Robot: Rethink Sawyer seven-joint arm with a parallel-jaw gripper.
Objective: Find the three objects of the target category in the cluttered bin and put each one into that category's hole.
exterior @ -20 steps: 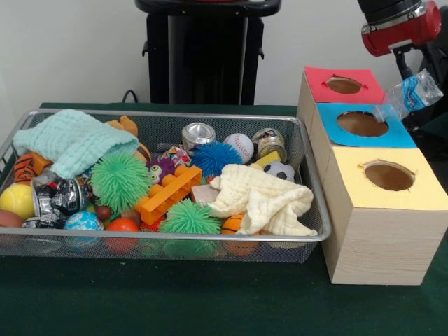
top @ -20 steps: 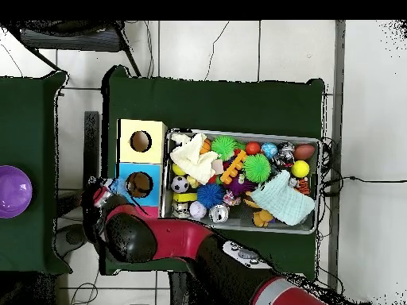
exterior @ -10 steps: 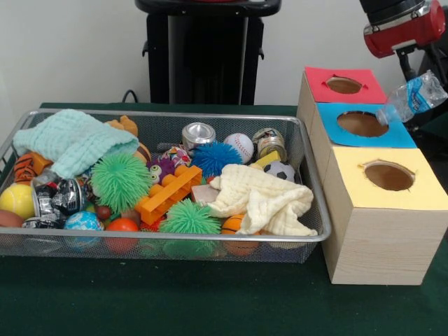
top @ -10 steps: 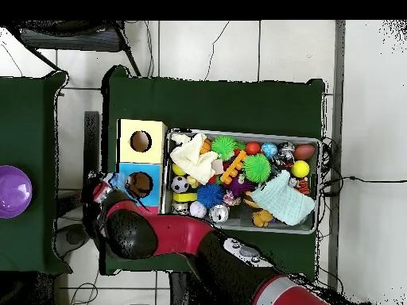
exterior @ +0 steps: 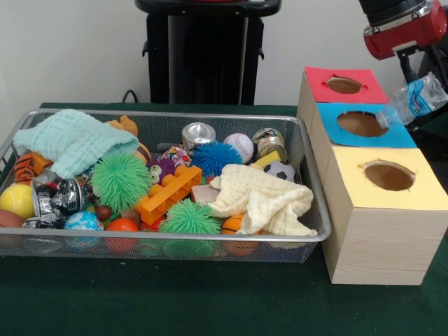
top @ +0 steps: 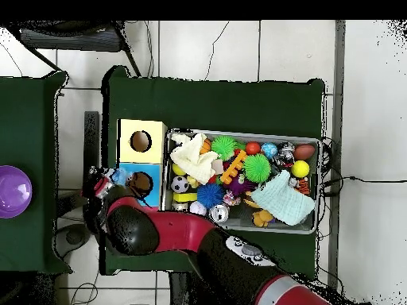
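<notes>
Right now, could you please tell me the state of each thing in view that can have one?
plastic bottle: carried by the arm, tilted, its mouth down toward the blue hole.
blue hole: open, nothing in it yet.
red hole: open.
yellow hole: open.
wire bin: full of clutter.
cream cloth: crumpled on the toys.

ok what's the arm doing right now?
The red and black arm is carrying a crumpled clear plastic water bottle with a blue label, tilted, its mouth end over the edge of the blue-topped hole in the wooden sorting box. The bottle is not in yet. The wire mesh bin is still full of balls, cans, spiky toys and cloths. The tool itself is hidden.
</notes>
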